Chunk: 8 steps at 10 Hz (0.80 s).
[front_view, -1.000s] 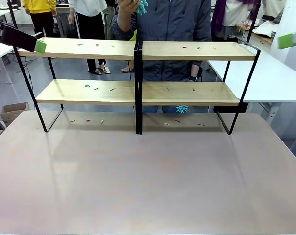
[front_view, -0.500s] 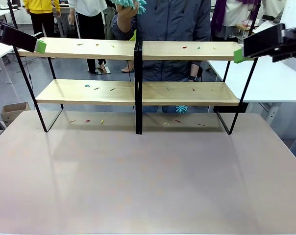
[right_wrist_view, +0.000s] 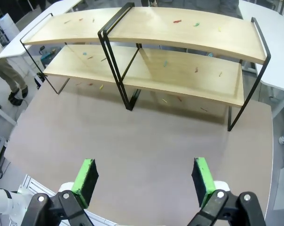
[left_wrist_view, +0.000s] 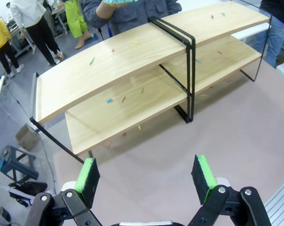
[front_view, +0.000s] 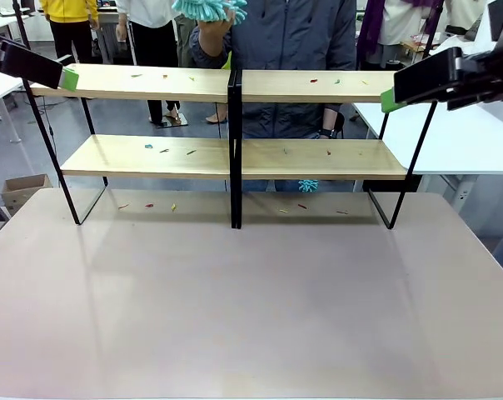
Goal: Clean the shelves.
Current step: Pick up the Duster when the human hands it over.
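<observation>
Wrist views: left tool and right tool both spread wide, nothing between the pads, over the brownish tabletop. Shelves stand at the tabletop's 12 o'clock edge, coloured scraps on both tiers. Front view adds: tools flank the top board at 10 and 2 o'clock; person's hand behind holds a teal duster.

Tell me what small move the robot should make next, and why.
Probably reach the left gripper toward the teal duster that the person's hand holds up above the shelves, left of the divider. It and the right gripper stand open and empty, and coloured scraps litter both boards.
</observation>
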Each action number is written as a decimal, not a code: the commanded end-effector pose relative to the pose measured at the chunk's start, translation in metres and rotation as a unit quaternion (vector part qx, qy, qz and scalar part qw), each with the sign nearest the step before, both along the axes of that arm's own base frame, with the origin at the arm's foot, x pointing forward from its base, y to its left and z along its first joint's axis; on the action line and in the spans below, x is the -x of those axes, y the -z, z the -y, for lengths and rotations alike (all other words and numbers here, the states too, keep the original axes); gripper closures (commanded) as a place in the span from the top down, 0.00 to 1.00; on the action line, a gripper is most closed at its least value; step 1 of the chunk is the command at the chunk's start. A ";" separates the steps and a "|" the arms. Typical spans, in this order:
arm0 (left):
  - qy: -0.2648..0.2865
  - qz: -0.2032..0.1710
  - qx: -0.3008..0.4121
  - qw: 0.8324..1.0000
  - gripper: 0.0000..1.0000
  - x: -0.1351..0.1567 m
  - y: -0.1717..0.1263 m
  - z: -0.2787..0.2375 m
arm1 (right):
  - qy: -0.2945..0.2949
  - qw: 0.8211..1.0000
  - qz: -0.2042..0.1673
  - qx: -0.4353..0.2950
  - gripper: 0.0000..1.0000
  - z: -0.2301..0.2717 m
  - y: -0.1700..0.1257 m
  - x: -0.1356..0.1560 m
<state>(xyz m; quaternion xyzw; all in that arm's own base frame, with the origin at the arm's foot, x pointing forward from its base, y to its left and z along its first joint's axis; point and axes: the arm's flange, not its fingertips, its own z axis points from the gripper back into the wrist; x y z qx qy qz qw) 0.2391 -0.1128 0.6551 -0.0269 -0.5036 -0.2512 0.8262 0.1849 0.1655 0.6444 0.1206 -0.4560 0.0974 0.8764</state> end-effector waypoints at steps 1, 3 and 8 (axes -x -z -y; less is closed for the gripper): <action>-0.001 0.002 0.002 1.000 1.00 0.000 -0.001 -0.001 | -0.001 1.000 0.011 -0.006 1.00 0.010 0.049 0.005; -0.001 0.002 0.002 1.000 1.00 0.000 -0.001 -0.001 | 0.004 1.000 0.019 -0.005 1.00 0.013 0.048 0.003; -0.001 0.002 0.002 1.000 1.00 0.000 -0.001 -0.001 | 0.015 0.999 0.041 0.003 1.00 0.022 0.044 0.005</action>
